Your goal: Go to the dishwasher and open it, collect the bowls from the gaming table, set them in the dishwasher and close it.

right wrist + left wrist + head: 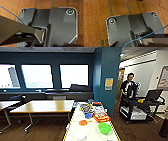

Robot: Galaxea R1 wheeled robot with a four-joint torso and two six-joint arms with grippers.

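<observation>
Bowls are not collected yet: all three sit on the gaming table [72, 122], the long white top with yellow trim that runs away from the robot. The lime green bowl [104, 128] is nearest the robot, close to the right edge of the table. The orange bowl [83, 122] lies a bit farther, toward the middle of the top, and the blue bowl [88, 115] is beyond it. Just beside the blue bowl, toward the right edge, lies a red box [101, 117], and more colourful boxes cover the far end. A white dish [80, 134] stands near the close end.

The robot faces this table, so I judge it is at the collecting step. The dishwasher is not among the things here, so I cannot say whether it is open. Picking up, loading and closing are all left.

Both wrist cameras look down at wooden floor [95, 25]; for both claws I cannot tell if they are open or closed.

Left of the gaming table stands a wood-topped table [45, 106]; at right a person [128, 84] waits behind a black cart [140, 109].
</observation>
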